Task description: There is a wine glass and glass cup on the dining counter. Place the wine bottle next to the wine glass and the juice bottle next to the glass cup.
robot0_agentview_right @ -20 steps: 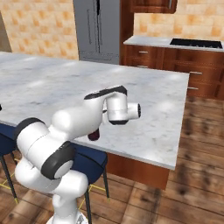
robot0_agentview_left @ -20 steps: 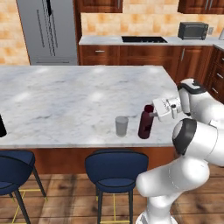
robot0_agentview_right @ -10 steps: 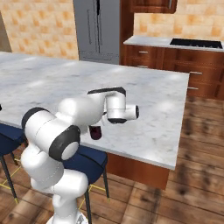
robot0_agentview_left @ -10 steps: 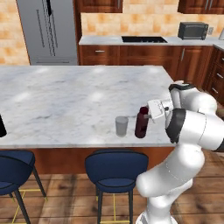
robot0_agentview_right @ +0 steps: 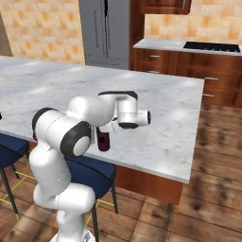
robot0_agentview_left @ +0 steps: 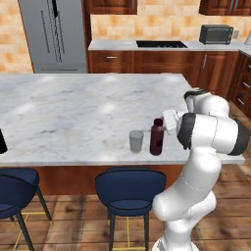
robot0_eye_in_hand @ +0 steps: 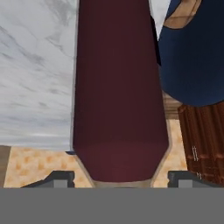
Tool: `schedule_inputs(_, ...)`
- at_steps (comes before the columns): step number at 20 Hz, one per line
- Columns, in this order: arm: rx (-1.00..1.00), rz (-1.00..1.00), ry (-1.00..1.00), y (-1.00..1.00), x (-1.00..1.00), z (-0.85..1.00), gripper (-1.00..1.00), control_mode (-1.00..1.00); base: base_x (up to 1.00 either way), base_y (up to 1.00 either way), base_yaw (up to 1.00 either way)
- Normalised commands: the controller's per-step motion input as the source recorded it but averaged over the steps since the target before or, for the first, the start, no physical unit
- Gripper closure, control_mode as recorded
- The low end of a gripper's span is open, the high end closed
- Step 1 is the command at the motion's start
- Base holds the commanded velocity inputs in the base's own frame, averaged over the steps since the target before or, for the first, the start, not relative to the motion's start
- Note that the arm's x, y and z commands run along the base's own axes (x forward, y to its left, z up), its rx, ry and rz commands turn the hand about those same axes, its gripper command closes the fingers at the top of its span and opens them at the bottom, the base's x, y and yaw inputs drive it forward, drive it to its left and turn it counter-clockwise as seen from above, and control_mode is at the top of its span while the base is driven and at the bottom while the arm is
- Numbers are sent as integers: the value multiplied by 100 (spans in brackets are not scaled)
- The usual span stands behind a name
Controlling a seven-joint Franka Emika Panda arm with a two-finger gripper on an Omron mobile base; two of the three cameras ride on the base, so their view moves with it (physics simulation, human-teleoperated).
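The juice bottle (robot0_agentview_left: 157,139), tall and dark maroon, stands upright on the dining counter (robot0_agentview_left: 73,108) near its front edge. Just left of it, a small gap away, is the short grey glass cup (robot0_agentview_left: 136,141). My gripper (robot0_agentview_left: 165,122) reaches the bottle's upper part from the right, level with the counter. In the hand view the bottle (robot0_eye_in_hand: 118,87) runs between my fingertips (robot0_eye_in_hand: 61,177), with a sliver of tiled wall showing on each side, so the gripper (robot0_eye_in_hand: 121,177) is open. From the right base view the bottle (robot0_agentview_right: 103,141) peeks out below my forearm. The wine bottle and wine glass are out of view.
Two blue stools (robot0_agentview_left: 130,188) (robot0_agentview_left: 14,184) stand under the counter's front edge. A dark thing (robot0_agentview_left: 1,142) is cut off at the left edge of the counter. Behind the island are a fridge (robot0_agentview_left: 51,34), a worktop with a cooktop (robot0_agentview_left: 162,44) and a microwave (robot0_agentview_left: 215,34).
The juice bottle has shifted a little left, closer to the glass cup, along with my hand. My elbow has moved higher. The cup has stayed put.
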Motion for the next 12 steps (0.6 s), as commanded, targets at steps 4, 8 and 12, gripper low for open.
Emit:
schedule_inputs(4, 0, 0, 0, 0, 16, -25, 100, -100, 0, 0, 0)
schedule_inputs(8, 0, 0, 0, 3, 1, -9, -100, -100, 0, 0, 0)
schedule_inputs(12, 0, 0, 0, 0, 0, 1, -100, -100, 0, 0, 0)
